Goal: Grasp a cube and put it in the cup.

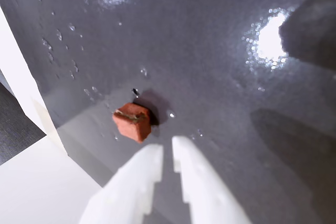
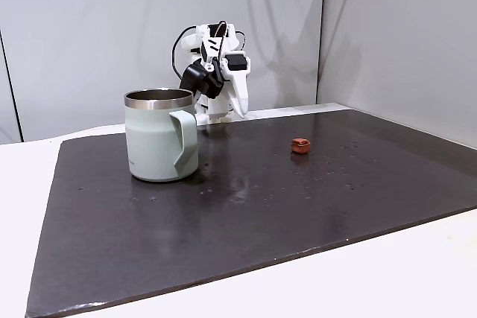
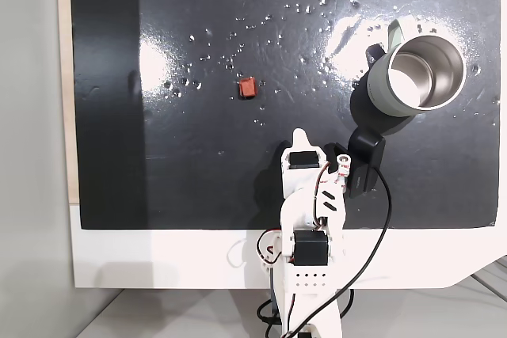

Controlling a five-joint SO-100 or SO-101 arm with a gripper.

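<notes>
The cube [image 1: 132, 120] is small and reddish-brown and lies alone on the dark mat; in the wrist view it sits just ahead and to the left of my fingertips. It appears in both fixed views [image 2: 300, 145] [image 3: 248, 86]. The cup [image 2: 160, 139] [image 3: 416, 77], a pale green mug with a steel rim, stands upright far from the cube, and its inside looks empty from above. My gripper [image 1: 167, 148] [image 3: 299, 134] hangs folded back near the arm's base, its white fingers nearly together with nothing between them, well short of the cube.
The dark mat [image 2: 261, 206] covers most of a white table [image 2: 417, 273], and small droplets speckle it around the cube. The arm's base [image 3: 305, 259] stands on the white strip at the mat's edge. A black camera module [image 3: 366, 160] sticks out beside the arm toward the cup.
</notes>
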